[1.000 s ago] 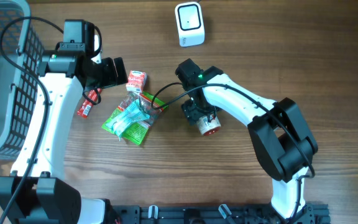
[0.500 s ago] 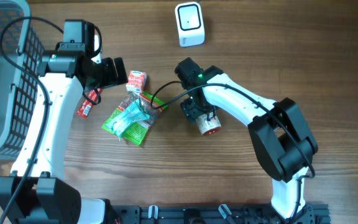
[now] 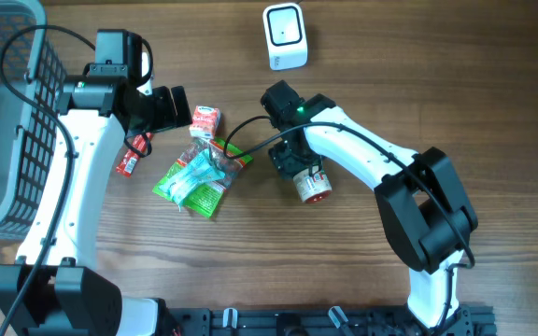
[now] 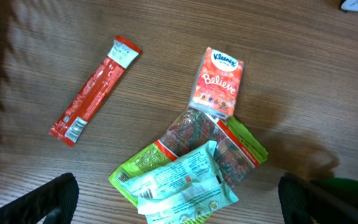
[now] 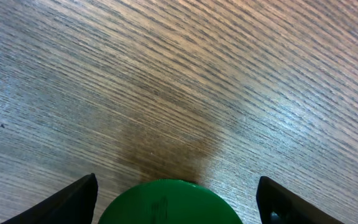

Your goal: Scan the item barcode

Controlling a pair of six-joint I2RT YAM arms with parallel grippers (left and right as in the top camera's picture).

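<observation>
The wooden table (image 3: 278, 280) carries everything. A grey mesh basket (image 3: 7, 140) stands at its far left edge.

My left fingers (image 3: 172, 109) hang spread as wide as they go, holding nothing, above a loose heap of green snack packets (image 4: 185, 180). My right fingers (image 3: 292, 163) are to the right of that heap, set well apart on either side of the green cap (image 5: 169, 202) of the small jar (image 3: 314, 187). The jar lies on the table near the middle, its red end pointing toward me. I cannot tell whether my right fingers press on it or only flank it.

The white scanner (image 3: 285, 35) sits at the far edge, well apart from the jar. An orange Kleenex tissue pack (image 4: 218, 83) touches the top of the heap. A red stick packet (image 4: 92, 90) lies alone beside it.
</observation>
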